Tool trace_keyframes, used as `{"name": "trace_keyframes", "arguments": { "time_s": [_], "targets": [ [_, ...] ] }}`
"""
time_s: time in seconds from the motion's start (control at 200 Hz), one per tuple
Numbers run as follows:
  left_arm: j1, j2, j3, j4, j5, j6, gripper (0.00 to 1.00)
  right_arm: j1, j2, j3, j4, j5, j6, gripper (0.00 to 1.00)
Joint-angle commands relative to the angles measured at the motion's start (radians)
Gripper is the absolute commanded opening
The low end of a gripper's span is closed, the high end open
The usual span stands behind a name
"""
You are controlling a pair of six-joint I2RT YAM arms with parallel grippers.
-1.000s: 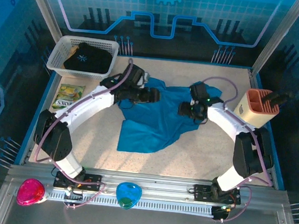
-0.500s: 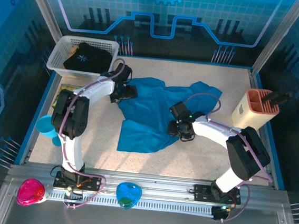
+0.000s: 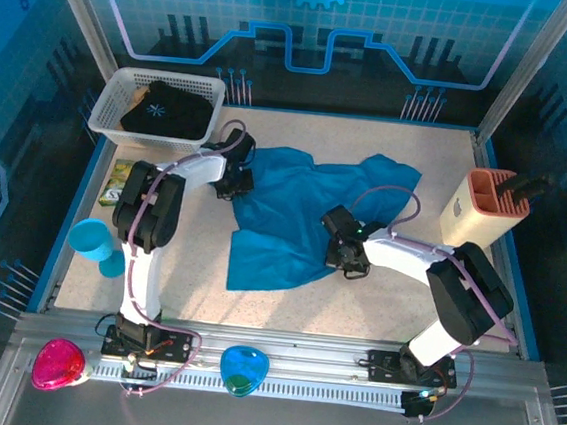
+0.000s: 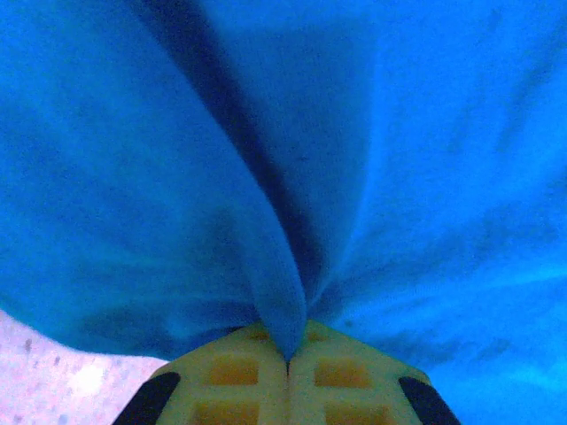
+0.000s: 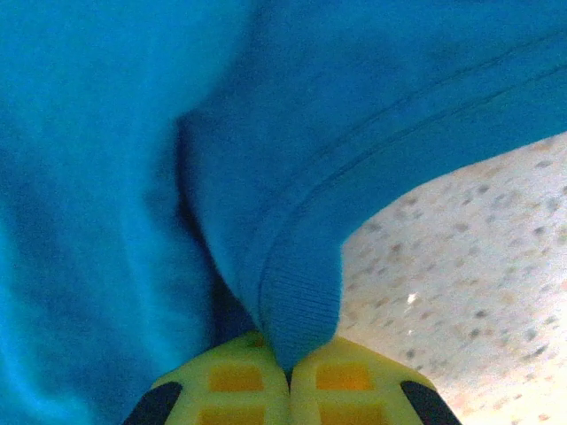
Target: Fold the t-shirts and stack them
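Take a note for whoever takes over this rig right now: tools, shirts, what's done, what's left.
Left tool: shut on a fold of the teal t-shirt, at its left side.
Right tool: shut on that shirt's stitched edge, right side.
Teal t-shirt: crumpled mid-table. Black t-shirt: in the white basket, far left.
Done: both grips taken. Left: fold both, stack.

1. A white lattice basket (image 3: 104, 113) sits in the far-left corner of the speckled table (image 3: 420, 155).
2. A green-yellow snack packet (image 3: 118, 182) lies near it.
3. A light-blue cup (image 3: 88, 237) sits at the left edge.
4. A tan compartmented holder (image 3: 474, 216) stands at the right.
5. A pink item (image 3: 58, 364) and a blue item (image 3: 244, 368) rest on the near rail.
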Motion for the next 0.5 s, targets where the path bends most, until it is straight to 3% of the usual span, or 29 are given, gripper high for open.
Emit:
{"name": "trace_keyframes", "arguments": {
  "time_s": [0.0,0.13,0.375,0.495],
  "targets": [
    [-0.001,-0.129,-0.074,0.004,0.051,-0.025,0.0,-0.068,-0.022,-0.025,-0.032,0.064,-0.037,0.0],
    [-0.042,-0.239,-0.176,-0.02,0.06,-0.051,0.0,-0.164,-0.067,-0.014,-0.064,0.077,-0.118,0.0],
    [-0.23,-0.49,-0.36,-0.06,0.027,-0.152,0.0,-0.319,-0.086,0.059,-0.141,0.105,-0.297,0.0],
    [-0.303,-0.561,-0.393,-0.081,0.075,-0.209,0.0,-0.386,-0.037,0.124,-0.164,0.134,-0.376,0.0]
  ]
}}
